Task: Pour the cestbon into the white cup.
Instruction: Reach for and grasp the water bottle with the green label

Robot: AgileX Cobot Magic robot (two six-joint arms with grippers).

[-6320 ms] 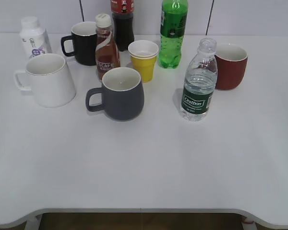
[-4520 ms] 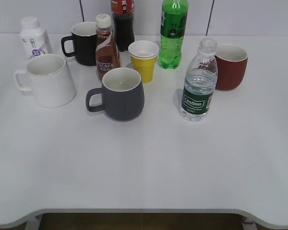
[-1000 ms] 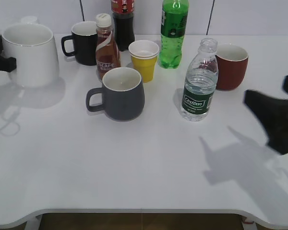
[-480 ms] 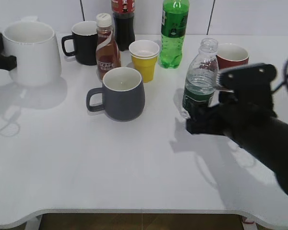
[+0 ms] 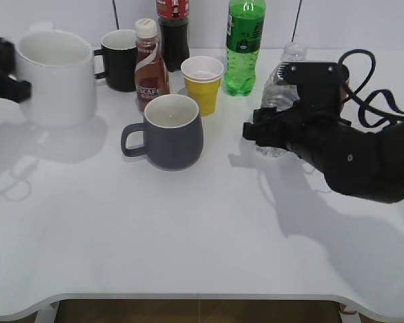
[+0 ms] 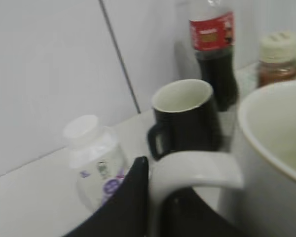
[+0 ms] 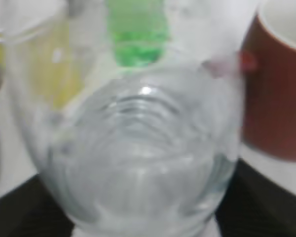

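The white cup (image 5: pixel 57 77) hangs off the table at the far left, held by its handle (image 6: pixel 197 170) in my left gripper (image 5: pixel 3 74). In the left wrist view one black finger (image 6: pixel 133 197) presses the handle's outer side and another dark part sits inside the loop. The cestbon (image 5: pixel 276 91) stands right of centre, uncapped, its label hidden behind my right arm. My right gripper (image 5: pixel 269 128) is closing round its lower body. The clear ribbed bottle (image 7: pixel 138 148) fills the right wrist view, with dark fingers at both lower corners.
A dark grey mug (image 5: pixel 168 131) stands in the middle. Behind it are a brown coffee bottle (image 5: pixel 148 64), a yellow paper cup (image 5: pixel 202 84), a black mug (image 5: pixel 118 60), a cola bottle (image 5: pixel 172 27) and a green soda bottle (image 5: pixel 242 44). A red mug (image 7: pixel 281 98) is beside the cestbon.
My right arm has swung in from the right and is closing round the cestbon, which now sits slightly higher. My left gripper has carried the white cup a little to the right.
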